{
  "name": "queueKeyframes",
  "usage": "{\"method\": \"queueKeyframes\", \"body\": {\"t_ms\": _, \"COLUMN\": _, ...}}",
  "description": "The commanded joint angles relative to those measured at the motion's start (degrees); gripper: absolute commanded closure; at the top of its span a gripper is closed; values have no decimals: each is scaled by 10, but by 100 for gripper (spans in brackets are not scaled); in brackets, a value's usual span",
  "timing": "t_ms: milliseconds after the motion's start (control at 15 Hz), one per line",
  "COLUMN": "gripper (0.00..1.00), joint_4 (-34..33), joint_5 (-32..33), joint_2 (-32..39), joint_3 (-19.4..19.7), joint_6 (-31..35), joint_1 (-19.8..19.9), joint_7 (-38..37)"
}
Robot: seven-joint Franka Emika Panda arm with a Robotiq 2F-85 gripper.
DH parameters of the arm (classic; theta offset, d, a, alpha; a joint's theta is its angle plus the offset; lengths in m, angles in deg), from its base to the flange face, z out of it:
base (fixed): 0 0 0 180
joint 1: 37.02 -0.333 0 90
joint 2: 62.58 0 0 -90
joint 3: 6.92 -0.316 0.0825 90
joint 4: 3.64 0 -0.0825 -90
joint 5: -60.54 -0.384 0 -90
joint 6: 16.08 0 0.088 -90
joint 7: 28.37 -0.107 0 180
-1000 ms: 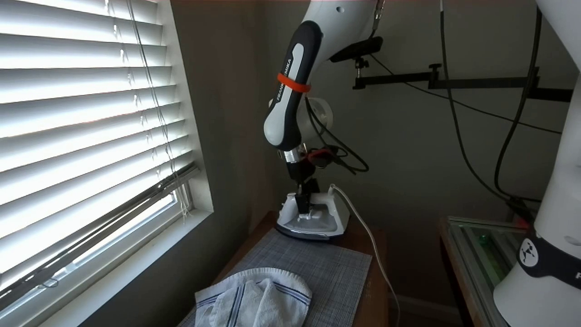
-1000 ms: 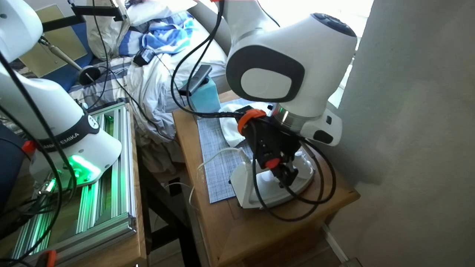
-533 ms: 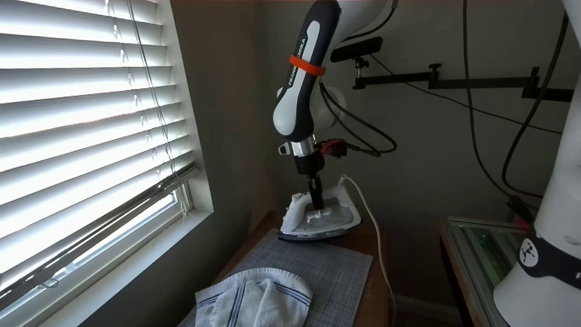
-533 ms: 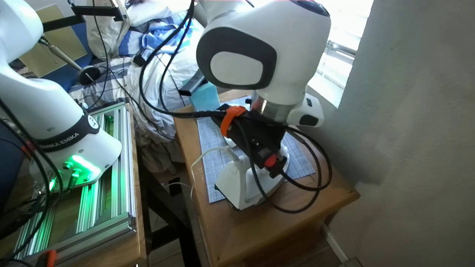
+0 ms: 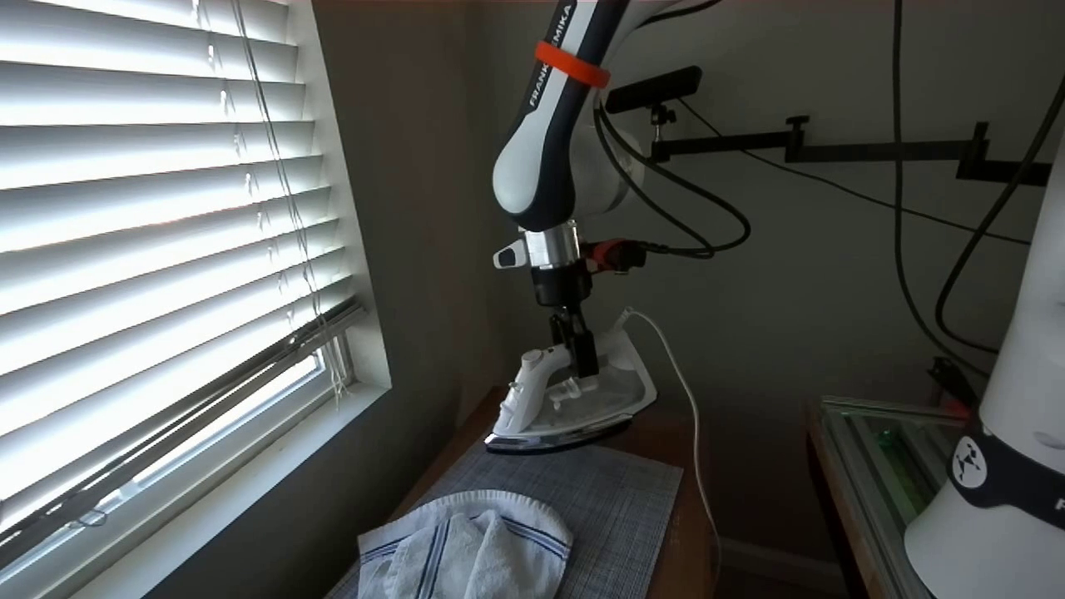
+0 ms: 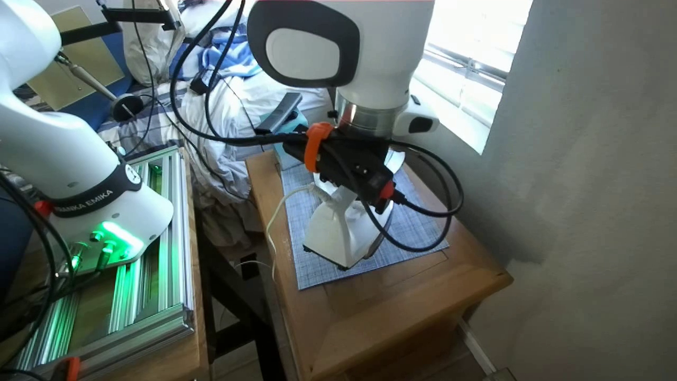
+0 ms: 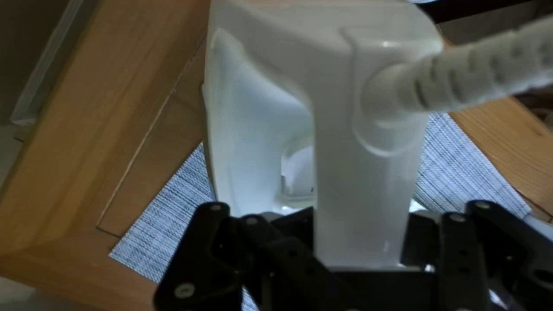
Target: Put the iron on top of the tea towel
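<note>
Iron (image 5: pixel 592 409) between fingers (image 5: pixel 585 355); towel (image 5: pixel 474 545) apart

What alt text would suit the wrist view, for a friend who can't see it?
A black gripper holds a white iron by its handle, seen close up. A cord runs off the right edge; beneath lie a blue-grey mat and a wooden table.

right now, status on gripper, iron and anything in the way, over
Gripper shut on iron. Iron above placemat, not yet on tea towel. Cord worth watching: trails from iron, though not across tea towel.
</note>
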Motion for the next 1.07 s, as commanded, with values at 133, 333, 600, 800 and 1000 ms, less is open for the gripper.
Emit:
{"method": "queueKeyframes", "body": {"t_ms": 133, "gripper": 100, "joint_4": 34, "joint_5": -82, "joint_2": -78, "joint_3": -16, "joint_6": -34, "joint_1": -47, "joint_7": 22}}
{"method": "queueKeyframes", "body": {"t_ms": 333, "gripper": 100, "joint_4": 34, "joint_5": -84, "joint_2": -78, "joint_3": -21, "joint_6": -24, "joint_1": -87, "joint_7": -12}}
{"method": "queueKeyframes", "body": {"t_ms": 600, "gripper": 100, "joint_4": 26, "joint_5": -71, "joint_2": -65, "joint_3": -32, "joint_6": 0, "joint_1": -135, "joint_7": -76}}
{"method": "queueKeyframes", "body": {"t_ms": 800, "gripper": 100, "joint_4": 20, "joint_5": -62, "joint_2": -57, "joint_3": -42, "joint_6": 14, "joint_1": -161, "joint_7": -113}}
{"method": "queueKeyframes", "body": {"t_ms": 1000, "gripper": 100, "joint_4": 5, "joint_5": -55, "joint_2": -38, "joint_3": -47, "joint_6": 17, "joint_1": -175, "joint_7": -147}}
